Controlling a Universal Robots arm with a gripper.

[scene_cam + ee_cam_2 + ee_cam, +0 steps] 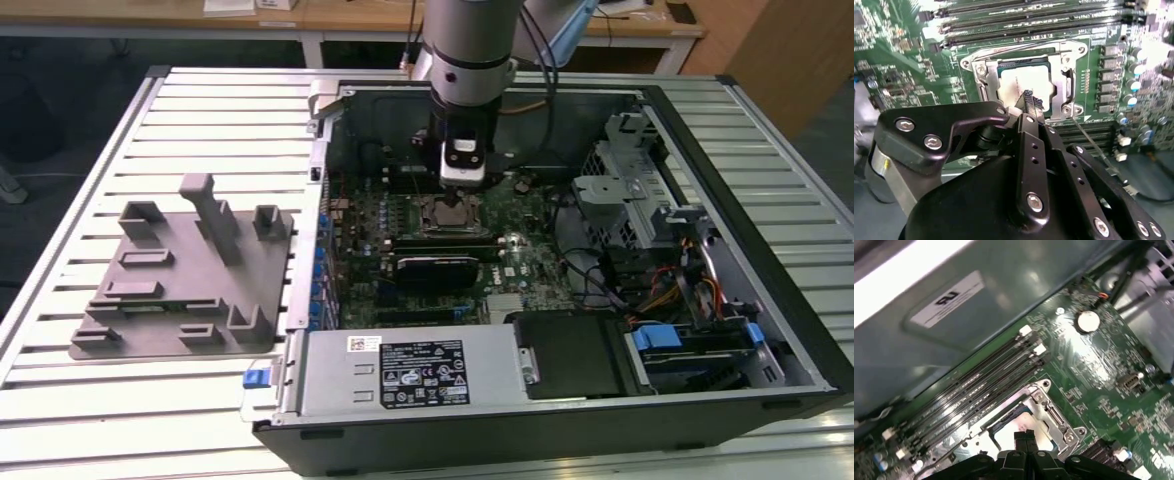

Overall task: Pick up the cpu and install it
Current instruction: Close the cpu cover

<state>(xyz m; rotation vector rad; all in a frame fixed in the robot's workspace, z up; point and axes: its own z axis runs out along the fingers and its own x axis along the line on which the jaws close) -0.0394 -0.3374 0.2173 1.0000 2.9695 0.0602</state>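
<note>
Black pincer (1029,97) is seen with fingertips pressed together, nothing pinched, directly over the small silvery-grey square cpu (1021,80), which is seated flat in the metal-framed motherboard socket (1070,85), walled in by the open black computer case (787,330) on the slatted pale metal table (80,150), grey plastic tray (100,340) alongside.

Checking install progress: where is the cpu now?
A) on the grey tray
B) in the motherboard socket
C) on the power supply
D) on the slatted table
B: in the second wrist view the cpu lies inside the socket frame, below the shut end effector.
</note>
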